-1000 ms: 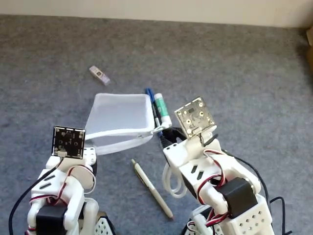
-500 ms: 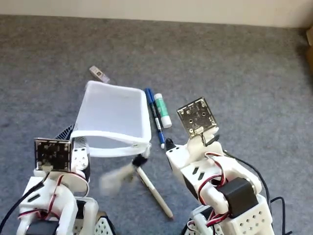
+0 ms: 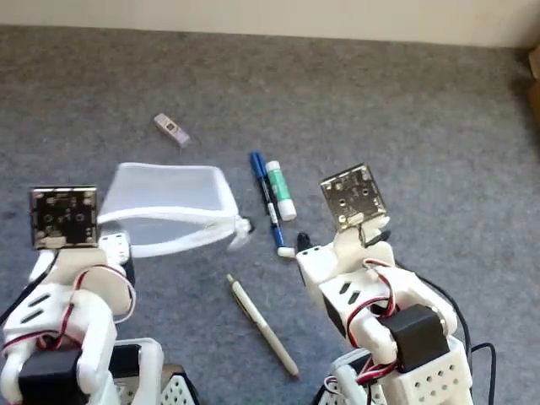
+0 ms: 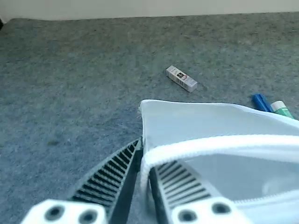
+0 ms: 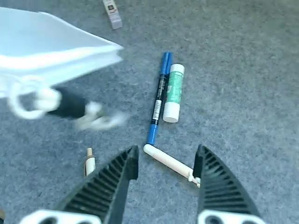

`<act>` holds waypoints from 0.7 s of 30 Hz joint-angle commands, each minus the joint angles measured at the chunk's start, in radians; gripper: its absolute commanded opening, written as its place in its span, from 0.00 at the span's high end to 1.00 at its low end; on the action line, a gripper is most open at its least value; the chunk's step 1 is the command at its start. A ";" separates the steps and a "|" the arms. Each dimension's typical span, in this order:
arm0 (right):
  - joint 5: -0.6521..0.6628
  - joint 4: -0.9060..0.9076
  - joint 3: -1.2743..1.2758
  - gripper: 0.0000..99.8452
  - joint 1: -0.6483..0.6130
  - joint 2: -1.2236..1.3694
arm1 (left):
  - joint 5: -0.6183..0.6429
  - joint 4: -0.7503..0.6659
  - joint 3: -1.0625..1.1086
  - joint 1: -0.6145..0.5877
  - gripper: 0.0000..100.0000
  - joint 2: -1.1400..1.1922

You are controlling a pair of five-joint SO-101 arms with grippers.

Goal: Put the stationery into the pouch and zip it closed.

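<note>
The left claw (image 4: 145, 156) is clamped on the rim of the white mesh pouch (image 4: 210, 126), which stretches away ahead of it. The right claw (image 5: 167, 151) is half open and grips nothing. A short cream stick (image 5: 169, 163), perhaps a pencil, lies between its fingers. Just beyond it, the blue pen (image 5: 159, 102) and green glue stick (image 5: 174, 91) lie side by side. A small white eraser (image 3: 171, 129) sits well past the pouch.

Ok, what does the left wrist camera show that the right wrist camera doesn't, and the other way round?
Left wrist view, not right: the left gripper clamped on the rim of the pouch. Right wrist view, not left: the right gripper, open, near a short white stick, plus the zip pull and the tip of a cream pen. Both: the pouch, the small white box, the blue pen and the green glue stick.
</note>
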 commanded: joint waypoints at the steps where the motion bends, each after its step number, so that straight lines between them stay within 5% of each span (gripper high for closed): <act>1: 0.052 0.004 -0.061 0.82 0.021 0.007 | 0.011 0.018 -0.064 -0.081 0.99 0.030; 21: 0.334 -0.094 -0.036 0.82 -0.058 0.479 | 0.011 0.018 -0.015 -0.180 0.99 0.031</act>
